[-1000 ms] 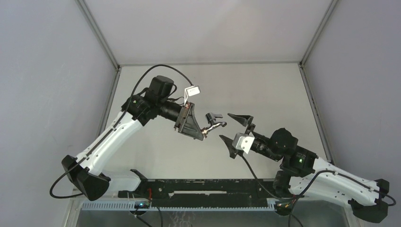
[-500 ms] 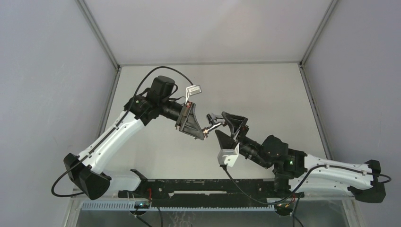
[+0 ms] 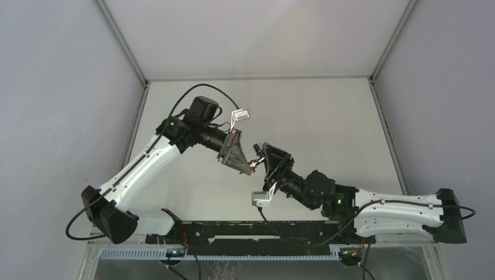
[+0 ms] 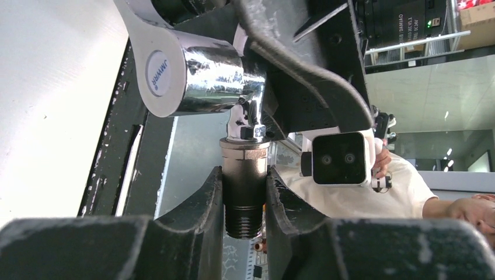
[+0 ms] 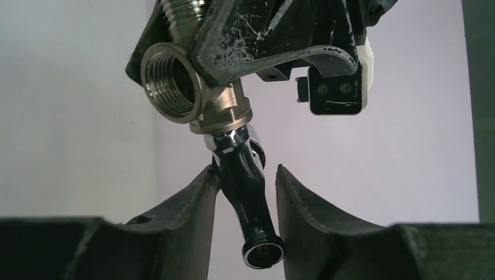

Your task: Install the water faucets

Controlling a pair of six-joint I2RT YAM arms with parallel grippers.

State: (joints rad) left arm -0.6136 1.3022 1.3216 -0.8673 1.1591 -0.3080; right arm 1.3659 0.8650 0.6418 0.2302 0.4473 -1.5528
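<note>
The faucet (image 3: pixel 254 164) hangs in the air above the table's middle, between both grippers. My left gripper (image 3: pixel 248 167) holds it from the left. In the left wrist view that gripper (image 4: pixel 245 175) is shut on the dull threaded stub (image 4: pixel 245 201), with the shiny chrome body (image 4: pixel 204 73) above it. My right gripper (image 3: pixel 262 160) meets the faucet from the right. In the right wrist view its jaws (image 5: pixel 246 172) are closing around the slanted chrome tap piece (image 5: pixel 248 192), one pad on each side. A threaded brass-toned opening (image 5: pixel 172 84) sits above.
The pale table (image 3: pixel 327 116) is fenced by grey walls. A black rail (image 3: pixel 245 230) runs along the near edge between the arm bases. A white camera (image 3: pixel 239 115) sticks up from the left wrist. A person (image 4: pixel 379 195) shows beyond the table in the left wrist view.
My right arm swung left and forward to the faucet, and its wide-open jaws began closing around the chrome tap piece. The left gripper kept its hold and barely moved.
</note>
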